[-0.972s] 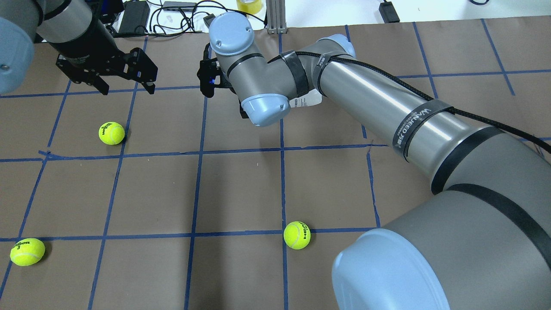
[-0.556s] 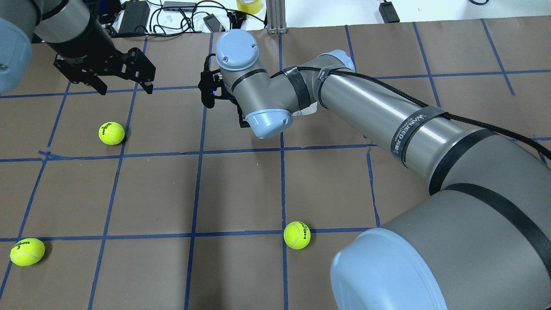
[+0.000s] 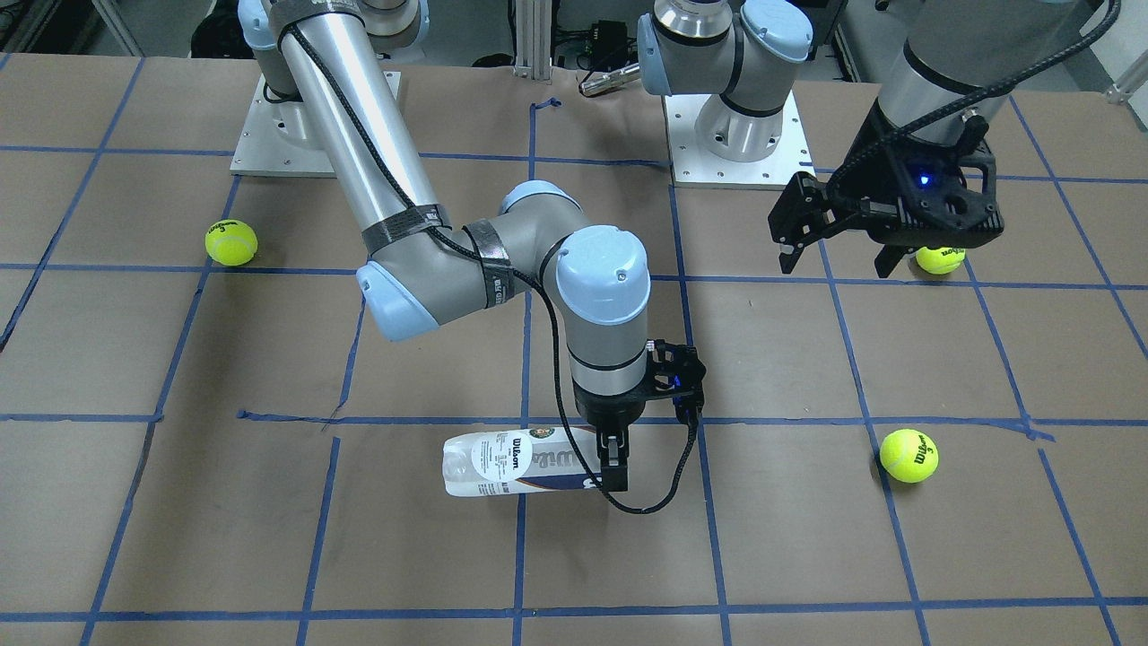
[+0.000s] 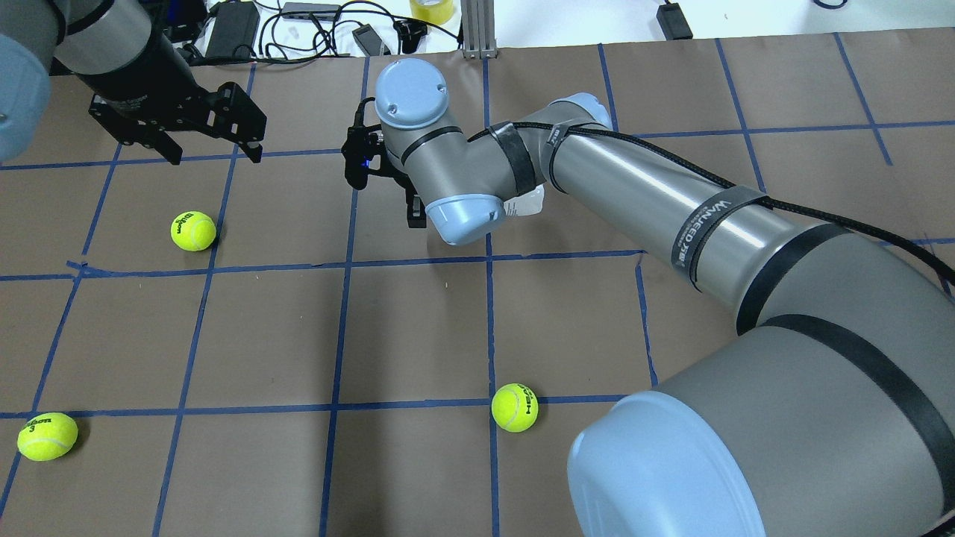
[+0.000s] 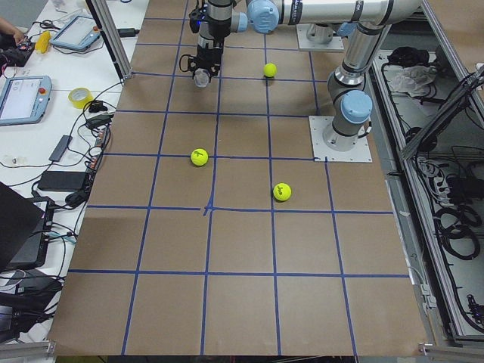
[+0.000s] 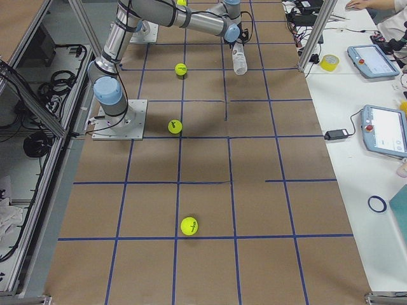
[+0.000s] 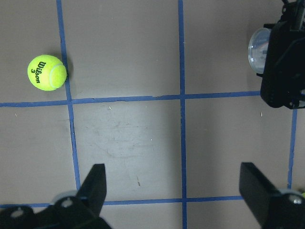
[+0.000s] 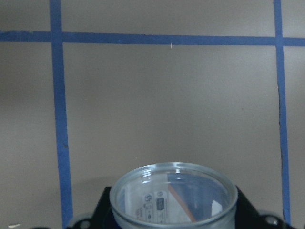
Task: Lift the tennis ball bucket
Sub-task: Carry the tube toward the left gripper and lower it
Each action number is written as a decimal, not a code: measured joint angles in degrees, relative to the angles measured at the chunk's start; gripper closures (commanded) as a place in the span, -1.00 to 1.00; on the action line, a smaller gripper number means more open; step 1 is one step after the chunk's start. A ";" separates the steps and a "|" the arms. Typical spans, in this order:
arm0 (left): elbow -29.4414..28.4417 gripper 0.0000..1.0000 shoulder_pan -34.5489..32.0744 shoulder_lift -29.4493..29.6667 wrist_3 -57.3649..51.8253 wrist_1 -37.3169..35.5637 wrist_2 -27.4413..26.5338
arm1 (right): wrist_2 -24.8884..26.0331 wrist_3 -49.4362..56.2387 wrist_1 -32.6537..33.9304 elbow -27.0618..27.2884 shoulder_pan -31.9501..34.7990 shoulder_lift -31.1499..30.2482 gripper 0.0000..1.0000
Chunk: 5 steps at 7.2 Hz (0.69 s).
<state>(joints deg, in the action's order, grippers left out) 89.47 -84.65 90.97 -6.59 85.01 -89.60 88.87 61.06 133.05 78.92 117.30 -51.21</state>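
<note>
While the tennis ball bucket [image 3: 511, 462] lies on its side w/ its long axis running across the front cam's view, my right tool [image 3: 611, 463] points straight down at the end toward my left & pinches it. One finger [image 3: 613, 468] presses on the clear wall facing the operators' side; the other is hidden behind the can. From my right wrist cam the bucket's round end [image 8: 174, 198] sits at the bottom of the view btwn the tool's black sides, w/ label print showing thru the plastic. Can't tell whether the bucket touches the desk [image 3: 269, 538] or hangs just off it. In the overhead cam only a white bit of the bucket [image 4: 526, 203] shows under my right forearm. My left tool [image 4: 216, 153] hovers well apart from the bucket, over the far left part of the desk, fingers spread wide w/ nothing btwn them. Its wrist cam looks down on brown paper & blue tape lines [image 3: 90, 417] and catches the bucket's end [image 7: 257, 50] at the upper right edge. 5 tennis balls lie loose on the desk: one [image 4: 193, 230] near the left tool, one [image 4: 47, 436] at the near left edge, one [image 4: 515, 407] near the middle, two farther right, all well apart from the bucket.
</note>
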 measured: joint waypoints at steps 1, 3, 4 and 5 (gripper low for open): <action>0.00 -1.00 0.06 -0.03 0.00 0.02 -0.01 | -0.84 -0.60 0.01 0.00 0.01 -0.01 -0.99; 0.01 -1.00 0.09 -0.07 0.00 -0.01 -0.03 | -2.32 -1.96 -0.04 -0.26 -0.27 -0.45 -0.98; 0.01 -1.00 0.10 -0.08 0.00 0.00 -0.05 | -3.30 -2.24 -0.08 -0.58 -0.76 -1.00 -0.98; 0.01 -1.00 0.10 -0.09 0.00 0.02 -0.05 | -3.92 -2.34 -0.30 -0.77 -1.85 -1.82 -0.97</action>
<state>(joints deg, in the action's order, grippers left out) 89.47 -84.55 90.88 -6.59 85.03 -89.65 84.95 58.72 132.75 78.16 115.45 -53.03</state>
